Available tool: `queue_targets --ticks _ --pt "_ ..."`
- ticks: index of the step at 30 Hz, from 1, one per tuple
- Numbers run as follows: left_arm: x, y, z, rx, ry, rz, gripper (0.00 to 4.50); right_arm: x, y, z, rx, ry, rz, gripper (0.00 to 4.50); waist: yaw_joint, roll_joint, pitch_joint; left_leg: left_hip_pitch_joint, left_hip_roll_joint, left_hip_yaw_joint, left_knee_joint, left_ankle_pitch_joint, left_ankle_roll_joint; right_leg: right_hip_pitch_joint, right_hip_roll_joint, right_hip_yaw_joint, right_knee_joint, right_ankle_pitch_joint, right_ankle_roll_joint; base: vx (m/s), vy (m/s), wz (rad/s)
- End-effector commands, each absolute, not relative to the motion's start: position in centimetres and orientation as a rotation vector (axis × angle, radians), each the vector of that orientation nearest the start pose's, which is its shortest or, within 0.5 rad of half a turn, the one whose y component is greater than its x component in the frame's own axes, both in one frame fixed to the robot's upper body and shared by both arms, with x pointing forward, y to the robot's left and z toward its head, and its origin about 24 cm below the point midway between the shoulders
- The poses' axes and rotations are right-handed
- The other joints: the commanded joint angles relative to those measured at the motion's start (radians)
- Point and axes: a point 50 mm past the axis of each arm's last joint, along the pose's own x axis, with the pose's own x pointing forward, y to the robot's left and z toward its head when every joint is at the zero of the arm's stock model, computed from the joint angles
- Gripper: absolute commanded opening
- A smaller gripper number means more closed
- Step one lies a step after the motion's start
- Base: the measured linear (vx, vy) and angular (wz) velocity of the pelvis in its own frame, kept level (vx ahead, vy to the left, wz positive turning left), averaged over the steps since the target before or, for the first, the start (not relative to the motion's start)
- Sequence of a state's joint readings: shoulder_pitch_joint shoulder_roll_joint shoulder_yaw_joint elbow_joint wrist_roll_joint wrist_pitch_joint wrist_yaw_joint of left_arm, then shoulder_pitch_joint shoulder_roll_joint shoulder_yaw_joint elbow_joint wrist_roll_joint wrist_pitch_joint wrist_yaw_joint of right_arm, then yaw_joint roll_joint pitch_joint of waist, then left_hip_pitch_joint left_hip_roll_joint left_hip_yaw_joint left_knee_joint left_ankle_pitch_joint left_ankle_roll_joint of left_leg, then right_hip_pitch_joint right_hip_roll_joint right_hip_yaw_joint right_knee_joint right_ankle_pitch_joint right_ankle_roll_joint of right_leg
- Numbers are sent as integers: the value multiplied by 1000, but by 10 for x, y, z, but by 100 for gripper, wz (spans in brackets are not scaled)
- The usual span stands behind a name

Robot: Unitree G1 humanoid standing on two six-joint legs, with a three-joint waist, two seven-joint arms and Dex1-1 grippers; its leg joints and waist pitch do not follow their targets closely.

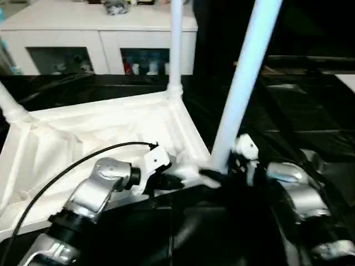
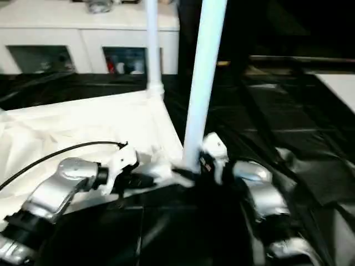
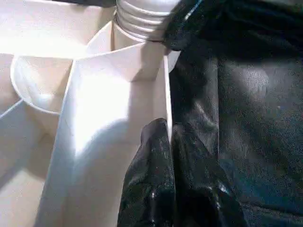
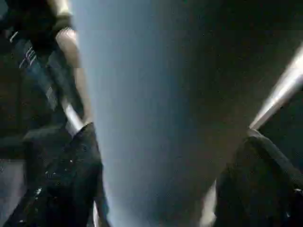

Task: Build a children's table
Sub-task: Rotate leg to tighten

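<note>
The white tabletop (image 1: 83,138) lies upside down on black sheeting, its ribbed underside facing up. One white leg (image 1: 176,44) stands upright in the far corner socket. Another leg (image 1: 10,105) rises at the left edge. A third leg (image 1: 244,83) leans slightly in the near right corner socket (image 3: 137,19). My left gripper (image 1: 177,180) is shut on the tabletop's rim (image 3: 166,94) just beside that corner. My right gripper (image 4: 161,156) is at the base of the leaning leg, one black finger (image 4: 71,179) on each side, open with a little space around the tube.
A white cabinet (image 1: 100,39) with glass doors stands along the back. Black sheeting (image 1: 299,111) covers the surface to the right of the tabletop. A black cable (image 1: 66,166) arcs over my left forearm.
</note>
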State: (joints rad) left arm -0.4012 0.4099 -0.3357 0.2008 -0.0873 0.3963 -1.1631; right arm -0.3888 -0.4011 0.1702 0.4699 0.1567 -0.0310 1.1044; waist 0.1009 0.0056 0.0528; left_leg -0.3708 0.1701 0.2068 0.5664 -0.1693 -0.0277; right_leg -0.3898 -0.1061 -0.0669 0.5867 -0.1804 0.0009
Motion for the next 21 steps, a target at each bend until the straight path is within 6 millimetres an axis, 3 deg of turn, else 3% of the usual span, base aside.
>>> queue_targets --ticks 1,2,5,7,8,10,11,14,16,21 --pt "265 109 49 242 531 -1500 0 289 -157 43 -266 254 1238 387 2 -7 -68 14 64 -23 -54 -156 94 31 -50 44 -44 -73 -268 65 -22 1" --pt "265 109 50 242 534 -1506 0 289 -158 43 -277 258 1247 387 4 -11 -70 10 62 -22 -47 -127 103 34 -48 45 -37 -30 -278 0 0 0" --pt "264 111 51 245 537 -1511 0 289 -158 44 -280 256 1249 387 12 -11 -75 6 60 -21 -39 -81 127 34 -46 43 -26 33 -291 18 -9 0" --pt "264 111 52 247 540 -1512 0 289 -157 45 -271 252 1254 387 12 -10 -70 4 62 -21 -41 -104 124 32 -45 42 -31 -4 -288 0 0 0" --pt "264 112 52 248 541 -1511 0 289 -156 45 -257 250 1259 387 11 -9 -65 6 64 -23 -46 -171 97 31 -47 43 -42 -112 -271 0 0 0" --pt "264 112 52 248 543 -1509 0 288 -156 45 -242 249 1264 371 10 -9 -62 9 65 -25 -50 -208 75 30 -47 44 -48 -176 -255 0 0 0" --pt "264 112 52 249 544 -1509 0 288 -156 45 -234 250 1267 354 9 -7 -59 14 68 -27 -56 -257 44 25 -47 46 -55 -242 -237 0 0 0" --pt "264 112 52 252 546 -1508 0 288 -156 45 -222 250 1271 351 4 -5 -59 13 67 -31 -61 -295 16 26 -46 47 -56 -268 -221 -17 3 1" --pt "264 112 52 252 546 -1508 0 288 -156 45 -217 251 1273 315 3 -5 -60 14 66 -32 -61 -299 10 26 -46 48 -57 -261 -217 0 0 0" --pt "264 112 52 251 549 -1508 0 286 -155 44 -208 256 1283 282 1 -8 -62 12 65 -31 -57 -273 20 27 -48 49 -53 -233 -224 0 0 0"
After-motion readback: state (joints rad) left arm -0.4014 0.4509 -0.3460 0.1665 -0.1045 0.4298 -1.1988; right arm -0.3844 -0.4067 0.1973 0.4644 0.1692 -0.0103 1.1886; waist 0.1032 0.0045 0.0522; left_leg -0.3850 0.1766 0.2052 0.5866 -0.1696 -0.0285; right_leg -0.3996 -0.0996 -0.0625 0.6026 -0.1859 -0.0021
